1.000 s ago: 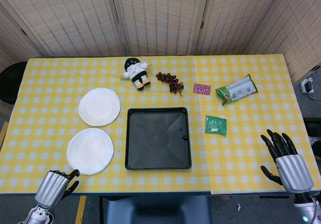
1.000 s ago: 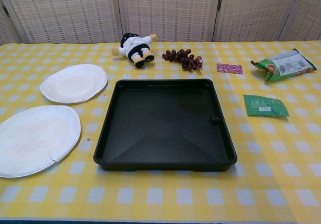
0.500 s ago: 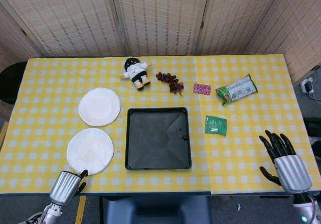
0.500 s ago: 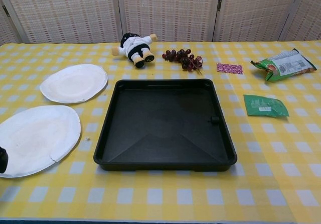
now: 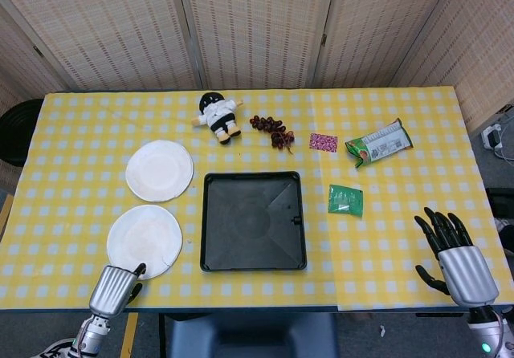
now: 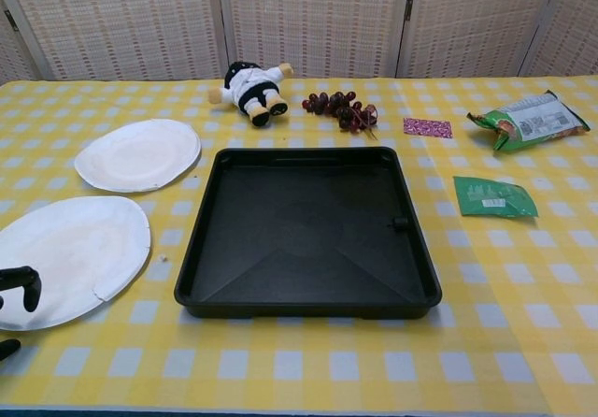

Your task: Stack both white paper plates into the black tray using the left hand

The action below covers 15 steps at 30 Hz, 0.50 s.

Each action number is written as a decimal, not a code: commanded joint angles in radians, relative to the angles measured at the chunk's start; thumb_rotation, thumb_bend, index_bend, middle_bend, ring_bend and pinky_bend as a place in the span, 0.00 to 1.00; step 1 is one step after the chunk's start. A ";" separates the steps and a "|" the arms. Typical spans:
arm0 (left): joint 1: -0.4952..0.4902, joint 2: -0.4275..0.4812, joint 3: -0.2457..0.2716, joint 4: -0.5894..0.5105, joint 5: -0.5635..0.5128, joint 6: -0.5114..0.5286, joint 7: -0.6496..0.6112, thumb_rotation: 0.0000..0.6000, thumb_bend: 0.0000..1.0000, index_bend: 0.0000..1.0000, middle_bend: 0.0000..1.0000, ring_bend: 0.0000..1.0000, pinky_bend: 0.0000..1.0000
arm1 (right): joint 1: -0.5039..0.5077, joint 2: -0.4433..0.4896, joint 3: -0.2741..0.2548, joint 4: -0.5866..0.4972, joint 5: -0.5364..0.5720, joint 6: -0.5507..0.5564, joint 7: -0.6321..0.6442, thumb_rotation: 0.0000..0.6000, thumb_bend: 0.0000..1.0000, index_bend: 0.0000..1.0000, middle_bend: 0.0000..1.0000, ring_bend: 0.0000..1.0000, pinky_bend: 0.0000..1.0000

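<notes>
Two white paper plates lie left of the black tray (image 5: 253, 221), which holds nothing. The near plate (image 5: 144, 241) has a small tear at its front right rim; the far plate (image 5: 159, 169) sits behind it. My left hand (image 5: 116, 288) is at the table's front edge, its dark fingertips reaching the near plate's front rim. In the chest view the near plate (image 6: 70, 258) has one finger of the left hand (image 6: 19, 295) curled over its front edge, the thumb lower and apart; nothing is held. My right hand (image 5: 454, 258) hovers open at the front right.
Behind the tray lie a small doll (image 5: 218, 115), a bunch of dark grapes (image 5: 271, 130) and a pink packet (image 5: 323, 141). A green snack bag (image 5: 378, 142) and a green sachet (image 5: 345, 200) lie to the right. Woven screens stand behind the table.
My left hand has moved forward and to the right from the table's front left corner, and its fingertips now reach the near plate's front rim. The right hand has barely shifted.
</notes>
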 commanded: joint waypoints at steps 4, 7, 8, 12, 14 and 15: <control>-0.008 -0.018 0.000 0.017 -0.004 0.005 -0.001 1.00 0.28 0.54 1.00 1.00 1.00 | 0.003 -0.001 -0.001 0.000 0.002 -0.007 -0.003 1.00 0.29 0.00 0.00 0.00 0.00; -0.012 -0.025 0.001 0.025 -0.006 0.005 -0.002 1.00 0.28 0.55 1.00 1.00 1.00 | 0.002 -0.002 -0.001 0.000 0.001 -0.007 -0.005 1.00 0.29 0.00 0.00 0.00 0.00; -0.013 -0.028 0.001 0.027 -0.008 0.004 -0.002 1.00 0.28 0.55 1.00 1.00 1.00 | 0.002 -0.002 -0.001 0.000 0.000 -0.005 -0.005 1.00 0.29 0.00 0.00 0.00 0.00; -0.018 -0.037 -0.003 0.039 -0.018 -0.001 -0.002 1.00 0.28 0.55 1.00 1.00 1.00 | -0.002 -0.001 0.000 -0.001 0.000 0.003 -0.003 1.00 0.29 0.00 0.00 0.00 0.00; -0.020 -0.040 -0.004 0.042 -0.024 -0.004 -0.004 1.00 0.28 0.55 1.00 1.00 1.00 | -0.002 -0.001 0.001 0.000 0.001 0.004 -0.003 1.00 0.29 0.00 0.00 0.00 0.00; -0.021 -0.042 -0.004 0.042 -0.026 -0.004 -0.003 1.00 0.28 0.55 1.00 1.00 1.00 | -0.002 -0.002 0.001 0.000 0.002 0.003 -0.004 1.00 0.29 0.00 0.00 0.00 0.00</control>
